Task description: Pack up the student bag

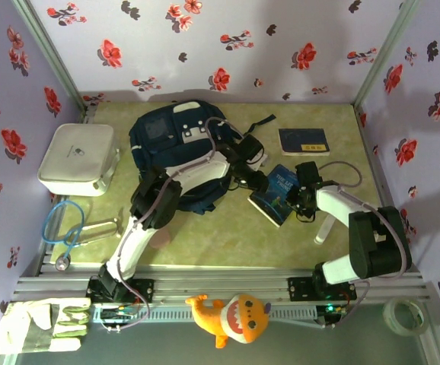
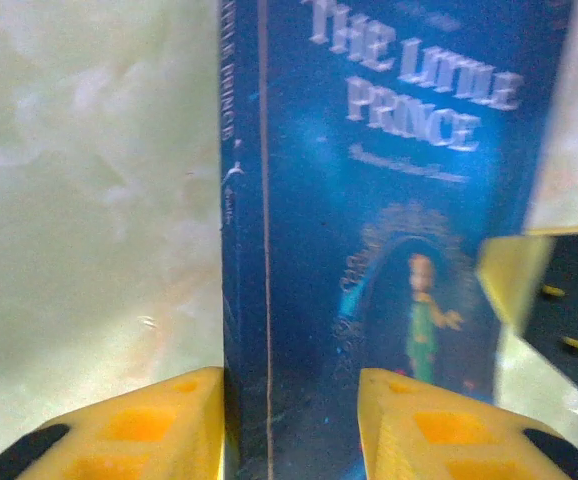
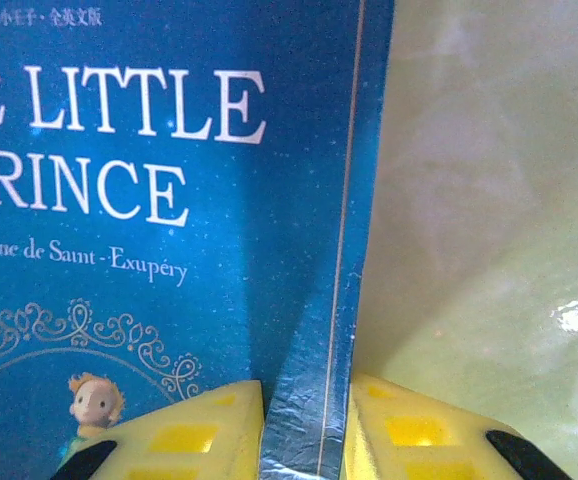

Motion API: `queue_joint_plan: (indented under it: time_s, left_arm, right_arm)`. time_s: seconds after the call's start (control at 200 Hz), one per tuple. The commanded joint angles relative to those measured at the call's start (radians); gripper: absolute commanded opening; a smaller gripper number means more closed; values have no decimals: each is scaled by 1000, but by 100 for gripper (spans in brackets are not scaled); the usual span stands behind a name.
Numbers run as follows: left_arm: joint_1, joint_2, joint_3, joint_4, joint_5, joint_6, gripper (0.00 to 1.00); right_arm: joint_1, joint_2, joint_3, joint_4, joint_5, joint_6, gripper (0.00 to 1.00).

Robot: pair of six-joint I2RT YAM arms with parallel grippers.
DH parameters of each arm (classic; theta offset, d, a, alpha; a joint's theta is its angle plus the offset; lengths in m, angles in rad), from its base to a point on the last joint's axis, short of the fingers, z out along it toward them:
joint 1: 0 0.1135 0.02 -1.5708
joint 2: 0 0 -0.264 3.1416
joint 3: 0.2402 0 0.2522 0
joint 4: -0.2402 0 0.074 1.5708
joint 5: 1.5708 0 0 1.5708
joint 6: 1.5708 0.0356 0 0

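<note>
The student bag (image 1: 176,144), navy with white trim, lies at the back middle of the table. A blue book titled The Little Prince (image 1: 277,194) (image 2: 389,200) (image 3: 149,200) is right of it, between both grippers. My right gripper (image 1: 294,199) (image 3: 304,395) is shut on the book's fore edge, and the cover creases between its yellow fingers. My left gripper (image 1: 256,181) (image 2: 289,385) straddles the spine on the opposite side. Its jaws stand wider than the spine: one finger touches the spine's side, the other is over the cover. The right gripper's finger (image 2: 514,280) shows beside the book.
A second dark book (image 1: 304,141) lies at the back right. A white rounded box (image 1: 75,158) stands at the left, with a stethoscope (image 1: 58,232) in front of it. A white tube (image 1: 323,228) lies near the right arm. A glove (image 1: 41,323), plush shark (image 1: 231,315) and tape roll (image 1: 403,315) sit beyond the front rail.
</note>
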Motion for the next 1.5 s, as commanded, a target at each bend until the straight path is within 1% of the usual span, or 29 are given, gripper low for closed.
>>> queue_joint_plan:
  time_s: [0.0,0.035,0.1,0.27,0.505,0.61,0.775,0.835,0.885,1.03,1.145,1.32,1.395,1.495]
  left_arm:
    - [-21,-82,-43,112,187,-35,34]
    - [-21,-86,-68,143,214,-53,34]
    - [-21,-77,-89,171,218,-72,33]
    - [-19,-2,-36,123,219,-88,30]
    - [-19,16,-15,99,216,-76,28]
    - [-19,14,-18,101,217,-76,24]
    - [-14,-18,-34,114,184,-74,12]
    - [-7,-43,-57,129,169,-76,6]
    - [1,-71,-81,147,154,-77,0]
    - [44,-182,-186,222,98,-91,0]
    - [96,-283,-282,301,64,-127,0]
    - [193,-445,-433,411,8,-194,0]
    - [236,-515,-495,458,-29,-234,0]
    - [290,-601,-586,566,-69,-310,0]
  right_arm:
    - [0,55,-11,70,-31,10,26]
    - [1,54,-10,71,-33,10,26]
    - [1,57,-11,72,-35,8,26]
    - [2,67,-12,75,-41,8,26]
    - [1,60,-20,82,-30,14,26]
    - [2,56,-20,82,-27,15,26]
    - [2,42,-17,74,-19,19,27]
    - [2,22,-16,64,-9,20,31]
    - [1,-2,-17,56,-4,20,37]
    - [3,-109,-35,80,-23,20,53]
    - [5,-200,-56,130,-61,48,61]
    - [17,-301,-119,307,-156,162,75]
    - [32,-327,-139,387,-179,218,80]
    - [68,-343,-160,507,-191,287,84]
